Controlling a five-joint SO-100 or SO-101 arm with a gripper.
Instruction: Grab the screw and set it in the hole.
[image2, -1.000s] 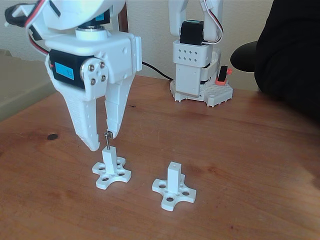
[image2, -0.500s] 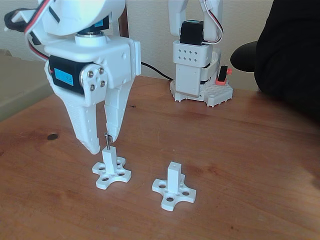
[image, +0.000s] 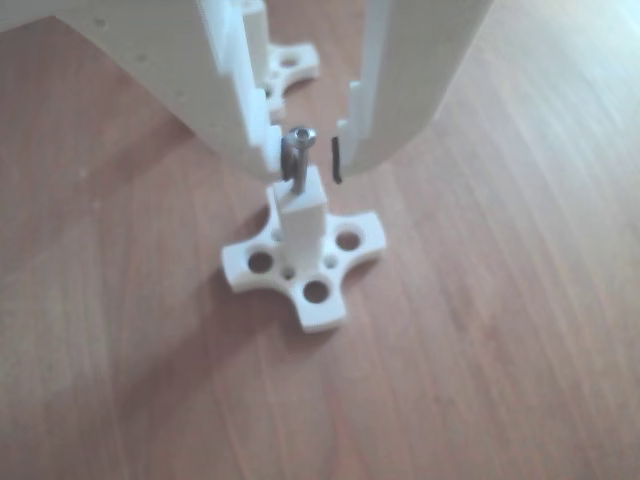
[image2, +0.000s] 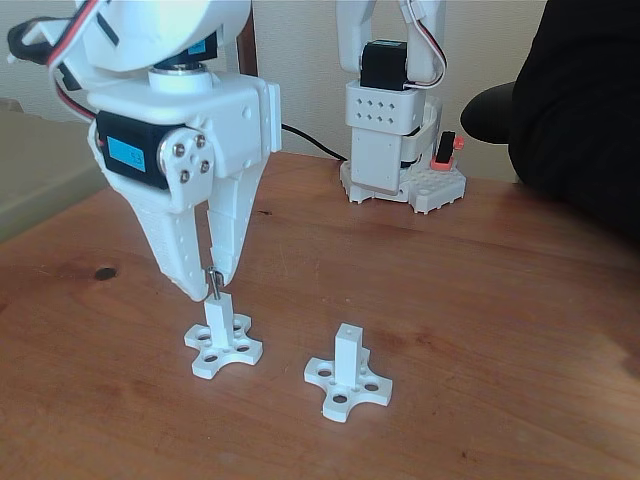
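Over the last second I have watched my end effector (image2: 203, 284) stay at the same height, and the screw (image2: 212, 283) has not gone down: about as much shank shows above the left post (image2: 218, 318) as before. In the other view the screw (image: 296, 160) stands tilted in the hole (image: 297, 190), head up, touching the left finger (image: 240, 110), while the right finger (image: 400, 100) stands apart, so the fingers look spread. I judge it partly seated. The right post (image2: 347, 352) on the counter (image2: 500, 330) sits unused.
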